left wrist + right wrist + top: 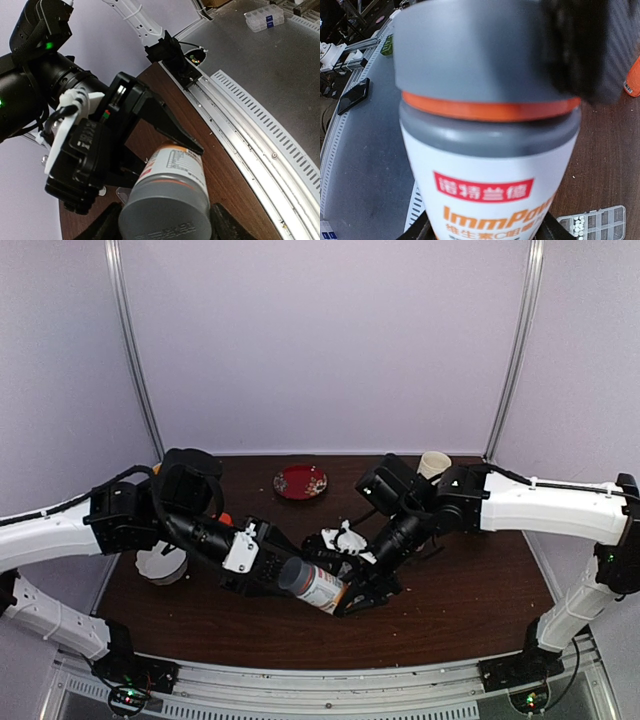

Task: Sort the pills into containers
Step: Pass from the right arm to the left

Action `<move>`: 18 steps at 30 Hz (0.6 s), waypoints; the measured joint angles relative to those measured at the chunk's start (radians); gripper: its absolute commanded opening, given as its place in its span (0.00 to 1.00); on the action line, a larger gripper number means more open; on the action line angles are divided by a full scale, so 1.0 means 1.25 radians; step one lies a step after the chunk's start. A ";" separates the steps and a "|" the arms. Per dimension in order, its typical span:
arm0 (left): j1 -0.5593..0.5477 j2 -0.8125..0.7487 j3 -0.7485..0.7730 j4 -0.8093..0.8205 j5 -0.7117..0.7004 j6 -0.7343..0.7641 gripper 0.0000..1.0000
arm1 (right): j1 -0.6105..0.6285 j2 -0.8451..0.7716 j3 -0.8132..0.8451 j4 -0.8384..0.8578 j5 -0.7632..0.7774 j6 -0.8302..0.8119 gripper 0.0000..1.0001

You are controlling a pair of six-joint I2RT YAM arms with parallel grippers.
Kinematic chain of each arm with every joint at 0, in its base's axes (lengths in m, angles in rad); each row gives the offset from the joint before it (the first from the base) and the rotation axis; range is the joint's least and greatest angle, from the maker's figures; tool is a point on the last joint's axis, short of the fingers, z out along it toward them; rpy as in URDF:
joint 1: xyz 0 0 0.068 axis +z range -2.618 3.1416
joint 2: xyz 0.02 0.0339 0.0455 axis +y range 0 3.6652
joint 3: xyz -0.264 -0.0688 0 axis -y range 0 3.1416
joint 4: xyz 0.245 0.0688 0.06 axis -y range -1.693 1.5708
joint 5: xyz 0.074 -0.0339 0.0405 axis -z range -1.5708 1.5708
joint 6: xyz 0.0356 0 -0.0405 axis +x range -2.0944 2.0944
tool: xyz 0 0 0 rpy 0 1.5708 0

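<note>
Bottle (pixel 318 588), tilted over the counter (pixel 470 590): left jaws closed on its grey cap (pixel 291 575), right jaws closed on its body. Pills (pixel 578 226) lie in organizer cell (pixel 602 220).

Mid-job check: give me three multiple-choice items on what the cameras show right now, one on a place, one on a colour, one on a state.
1. Where is the red plate?
A. At the far side of the table, near the middle.
B. At the near edge, on the left.
C. At the right edge.

2. What colour is the cap of the bottle?
A. Blue.
B. Grey.
C. Yellow.

3. How is that bottle placed?
A. Lying loose on the table.
B. Held between the left gripper at the cap end and the right gripper on the body, with the cap on.
C. Standing upright with the cap off.

Answers:
1 A, the top view shows the plate by the back wall.
2 B, both wrist views show a grey cap.
3 B, each wrist view shows the bottle between that gripper's own fingers.
</note>
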 measured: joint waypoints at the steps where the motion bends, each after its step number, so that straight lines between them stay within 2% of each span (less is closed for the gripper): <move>1: 0.000 0.002 0.000 0.001 0.000 0.002 0.45 | 0.000 0.000 0.000 -0.002 0.000 -0.001 0.00; 4: 0.003 0.006 0.003 -0.003 0.007 0.009 0.35 | -0.001 0.001 0.000 -0.008 0.000 0.001 0.00; 5: 0.004 0.007 0.003 -0.004 0.008 0.010 0.32 | -0.001 0.001 0.000 -0.008 0.001 0.002 0.03; 10: 0.009 0.012 0.011 -0.011 0.009 0.015 0.09 | -0.009 0.001 -0.001 -0.002 -0.004 0.006 0.32; 11: 0.012 0.013 0.014 -0.015 0.008 0.015 0.04 | -0.012 0.000 -0.006 0.009 -0.009 0.009 0.39; 12: 0.014 0.013 0.015 -0.017 0.008 0.015 0.00 | -0.016 -0.003 -0.017 0.025 -0.016 0.013 0.55; 14: 0.020 0.016 0.015 -0.019 0.008 0.013 0.00 | -0.025 -0.018 -0.056 0.077 -0.032 0.027 0.79; 15: 0.022 0.017 0.015 -0.018 0.007 0.011 0.00 | -0.031 -0.028 -0.076 0.103 -0.040 0.041 0.86; 18: 0.032 0.014 0.007 -0.012 0.003 -0.010 0.00 | -0.063 -0.087 -0.161 0.204 -0.053 0.098 0.93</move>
